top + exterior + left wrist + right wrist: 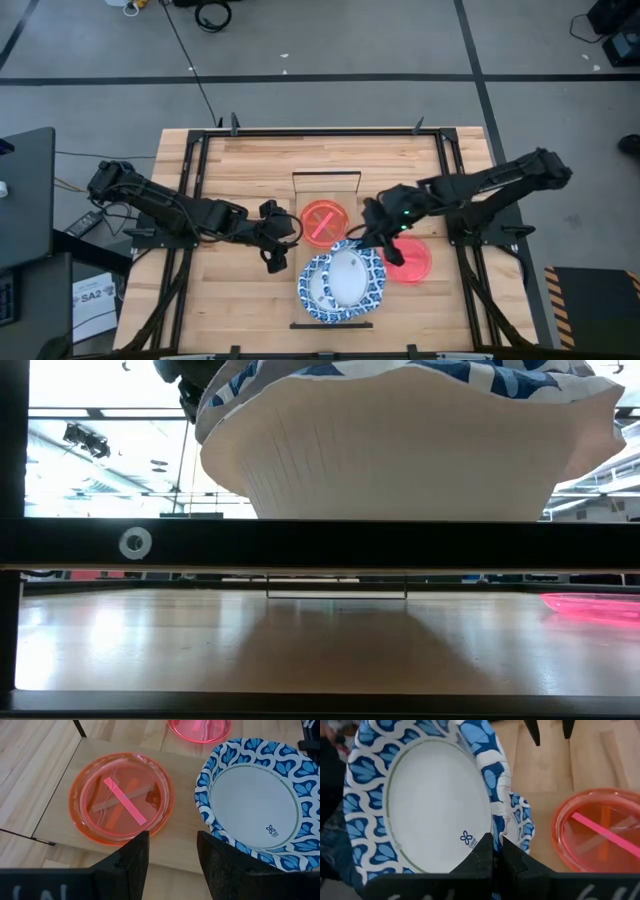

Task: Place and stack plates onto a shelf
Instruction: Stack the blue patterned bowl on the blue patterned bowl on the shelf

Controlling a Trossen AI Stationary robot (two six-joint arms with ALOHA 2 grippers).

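Right hand (372, 236): clenched on the rim of a blue-patterned white plate (427, 795); in its wrist view the fingers pinch the edge beside the small printed mark.
Held plate: tilted, riding just above more blue-patterned plates (343, 283) that sit on the shelf (330, 205).
Blue-patterned plates below: at the shelf's near end, toward the near edge of the surface (240, 165); how many lie there I cannot tell.
Left hand (278, 246): released, fingers apart and holding nothing, just left of the shelf and close to both piles.
Orange plate (324, 222): on the shelf at about its middle, a pink strip (124, 801) lying inside it; its rim is close to the blue plates.
Red-pink plate (409, 258): on the surface, off the shelf's right edge, under the right arm.
Step in hand, as I judge it: settling the held plate onto the blue-patterned pile.
How to do it well: level the plate first, centre it over the pile, lower until the rims nest, only then let go.
Risk: a tilted release could slide the plate against the orange plate or off the shelf's near end.
Left hand's part: best kept clear of the pile.
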